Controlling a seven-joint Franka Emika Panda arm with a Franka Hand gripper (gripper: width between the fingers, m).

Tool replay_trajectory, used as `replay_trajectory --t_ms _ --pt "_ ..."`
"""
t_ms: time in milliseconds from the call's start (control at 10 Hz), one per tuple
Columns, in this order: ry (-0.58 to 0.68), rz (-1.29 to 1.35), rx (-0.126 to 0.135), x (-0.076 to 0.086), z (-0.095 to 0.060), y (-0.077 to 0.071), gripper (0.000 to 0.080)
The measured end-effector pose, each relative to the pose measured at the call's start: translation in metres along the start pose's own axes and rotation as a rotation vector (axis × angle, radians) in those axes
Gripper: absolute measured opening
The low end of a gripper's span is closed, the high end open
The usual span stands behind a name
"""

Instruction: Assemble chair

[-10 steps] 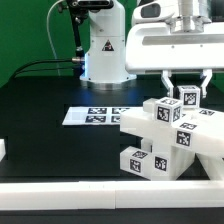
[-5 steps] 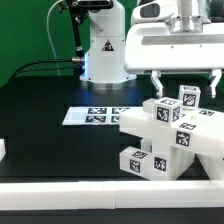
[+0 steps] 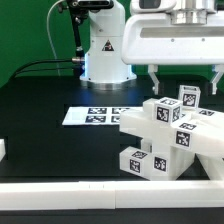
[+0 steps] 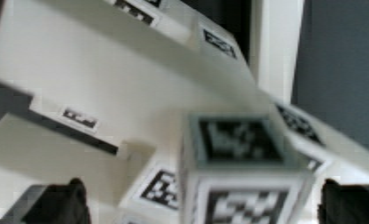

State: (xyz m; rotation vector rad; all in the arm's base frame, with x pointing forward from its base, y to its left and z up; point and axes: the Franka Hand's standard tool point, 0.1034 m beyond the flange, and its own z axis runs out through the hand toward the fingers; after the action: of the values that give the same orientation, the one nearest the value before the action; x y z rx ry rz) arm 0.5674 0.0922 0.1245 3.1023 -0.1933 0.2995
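Note:
The chair [image 3: 168, 138] is a blocky white cluster of tagged blocks and slabs at the exterior view's right, near the front rail. A small tagged block [image 3: 188, 97] sticks up at its top. My gripper [image 3: 186, 82] hangs directly above that block with its fingers spread wide, clear of the block on both sides. In the wrist view the tagged block [image 4: 234, 165] stands between my two dark fingertips [image 4: 53, 203], with gaps on both sides, and the chair's white slabs [image 4: 110, 70] stretch beyond it. The gripper [image 4: 207, 205] holds nothing.
The marker board [image 3: 95, 116] lies flat on the black table to the exterior view's left of the chair. The robot base [image 3: 103, 45] stands behind it. A long white border rail [image 3: 90, 188] runs along the front edge.
My gripper has opened from around the top block and risen a little. The block stays on the chair.

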Motion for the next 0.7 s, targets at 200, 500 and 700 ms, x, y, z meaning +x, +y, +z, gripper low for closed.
replay_trajectory --t_ms 200,500,700 --pt "-0.140 0.017 -0.023 0.002 0.001 0.003 0.0648" --pt "-0.141 0.048 -0.014 0.005 0.004 -0.009 0.0648" --pt "-0.127 0.058 -0.012 -0.003 0.010 -0.014 0.0648"
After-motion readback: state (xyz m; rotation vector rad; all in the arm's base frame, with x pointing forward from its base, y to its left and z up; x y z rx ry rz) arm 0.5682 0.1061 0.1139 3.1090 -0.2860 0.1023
